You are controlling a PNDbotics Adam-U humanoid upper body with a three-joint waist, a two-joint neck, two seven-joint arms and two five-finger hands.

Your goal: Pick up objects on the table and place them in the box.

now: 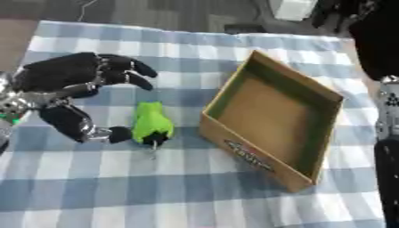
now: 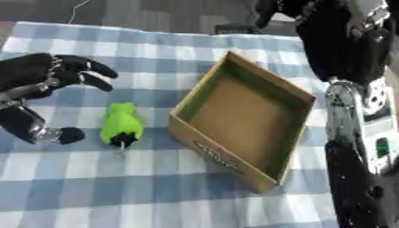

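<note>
One object, a green toy (image 1: 151, 122) with a dark lower end, is seen lying on the checked cloth (image 1: 93, 178), just to the left of the cardboard box (image 1: 269, 162). Nothing has been placed in the box yet: its brown floor is seen bare, and its inner walls are partly green. The task is therefore judged to be at its start, with the toy not yet lifted and the whole carry and drop left to be done.

The left hand (image 1: 66, 82) is held beside the toy, on its left. Its fingers are spread and only lightly curled above and behind the toy, and its thumb is stretched toward the toy's dark end, well above the toy and clear of it; nothing is gripped. The hand is read as open and set for a grasp.

Of the right arm (image 2: 355, 133) the forearm is shown, along the right edge; its hand is seen raised at the top right.
</note>
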